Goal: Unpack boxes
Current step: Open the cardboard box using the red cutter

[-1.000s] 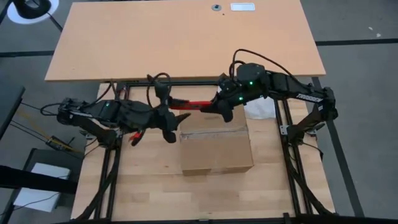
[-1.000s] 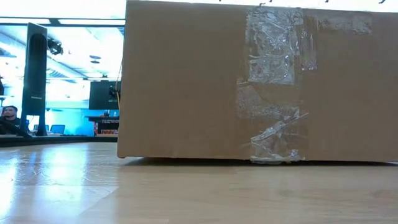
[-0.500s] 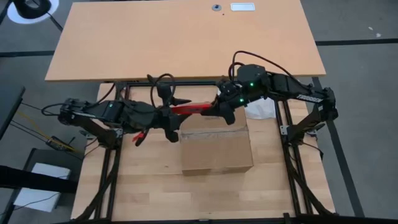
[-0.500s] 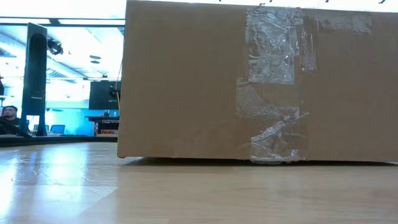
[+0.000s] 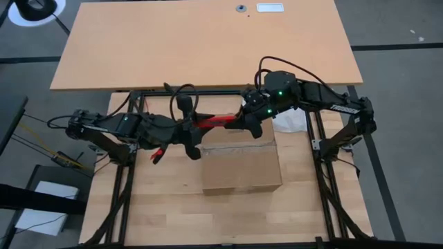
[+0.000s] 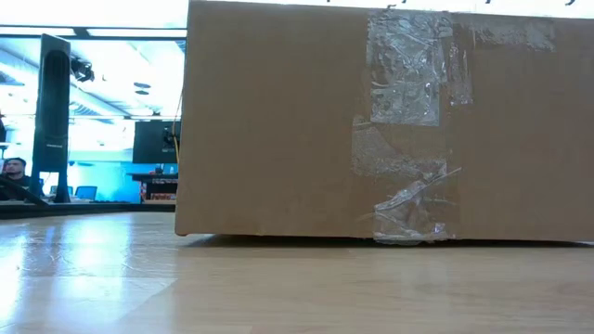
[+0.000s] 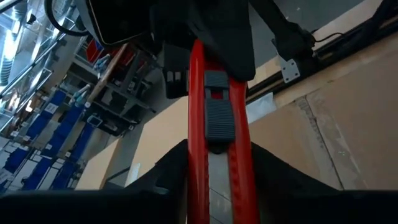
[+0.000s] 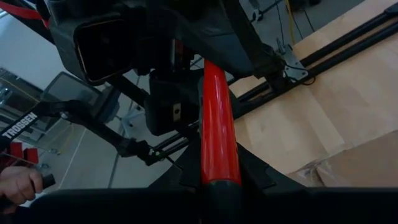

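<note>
The brown carton [image 5: 241, 166] stands on its base on the near wooden table, flaps down and taped; in the low view its taped side [image 6: 390, 121] fills the picture. A red box cutter [image 5: 216, 120] with a black slider [image 7: 216, 115] hangs level above the carton's far edge, between my two grippers. My left gripper [image 5: 197, 126] [image 7: 217, 165] is part open around its left end. My right gripper [image 5: 243, 120] [image 8: 217, 171] is shut on its right end. My left gripper has the cutter's end below the black slider [image 7: 214, 163] between its two fingers, one on each long side. The fingers come level from the table's left and lie along the cutter. The cutter is clear of the carton. My right gripper pinches the cutter's rounded plain end [image 8: 217, 175] between its two fingers. The fingers come level from the table's right and lie along the cutter. The cutter runs straight out from them toward my left gripper.
A white bag [image 5: 289, 123] lies right of the carton's far corner. A second, larger tabletop [image 5: 208, 41] lies beyond the black frame rails [image 5: 208, 91]. People show in the room: one far off [image 6: 11, 172], and a hand [image 8: 15, 183].
My left gripper has edged toward the table's right, over the cutter's left end, and its fingers have drawn in around it. My right gripper has kept the cutter's other end where it was. The carton has not moved.
</note>
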Available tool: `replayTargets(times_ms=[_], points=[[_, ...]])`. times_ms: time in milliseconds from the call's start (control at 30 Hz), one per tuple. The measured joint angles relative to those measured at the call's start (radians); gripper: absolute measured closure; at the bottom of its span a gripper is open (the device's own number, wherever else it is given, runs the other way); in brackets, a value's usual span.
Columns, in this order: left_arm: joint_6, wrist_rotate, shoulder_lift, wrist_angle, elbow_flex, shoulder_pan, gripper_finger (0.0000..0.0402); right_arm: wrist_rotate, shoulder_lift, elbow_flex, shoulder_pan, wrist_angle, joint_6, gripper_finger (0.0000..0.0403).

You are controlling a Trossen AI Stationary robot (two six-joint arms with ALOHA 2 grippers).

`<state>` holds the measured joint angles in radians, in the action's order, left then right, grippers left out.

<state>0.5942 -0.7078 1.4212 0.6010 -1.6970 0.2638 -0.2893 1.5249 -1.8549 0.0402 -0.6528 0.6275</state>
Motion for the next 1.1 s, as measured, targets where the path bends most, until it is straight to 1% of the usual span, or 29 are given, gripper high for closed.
replayTargets(times_ms=[67,200,300,400,500,567,667,867,933,1100], points=[[-0.001,0.000,0.000,0.000,0.000,0.000,0.0261,0.000,0.000,0.000,0.000,0.001,0.000,0.0355],[-0.004,0.006,0.000,-0.007,0.000,0.000,0.0216,0.000,0.000,0.000,0.000,0.004,0.000,0.0355],[-0.004,0.005,0.000,-0.007,0.000,0.000,0.0190,0.000,0.000,0.000,0.000,0.004,0.005,0.0355],[-0.004,0.005,0.000,-0.006,0.000,0.000,0.0177,-0.001,0.000,0.000,0.000,0.004,0.005,0.0355],[-0.004,0.004,0.000,-0.003,0.000,0.000,0.0176,-0.001,0.000,0.000,0.000,0.004,0.005,0.0355],[-0.003,0.002,0.000,-0.005,0.000,0.000,0.0179,-0.001,0.000,0.000,0.000,0.004,0.004,0.0355],[0.000,0.001,0.000,-0.005,0.000,0.000,0.0197,-0.004,0.000,0.000,0.000,0.004,0.004,0.0355],[0.001,-0.003,0.000,-0.004,0.000,0.000,0.0271,-0.007,0.000,0.000,0.000,0.008,0.004,0.0351],[0.002,-0.003,0.000,-0.007,0.000,0.000,0.0271,-0.012,0.000,0.000,0.000,0.014,0.001,0.0334],[-0.007,-0.002,0.000,-0.005,0.000,0.000,0.0271,-0.028,-0.004,0.000,0.001,0.021,-0.043,0.0273]])
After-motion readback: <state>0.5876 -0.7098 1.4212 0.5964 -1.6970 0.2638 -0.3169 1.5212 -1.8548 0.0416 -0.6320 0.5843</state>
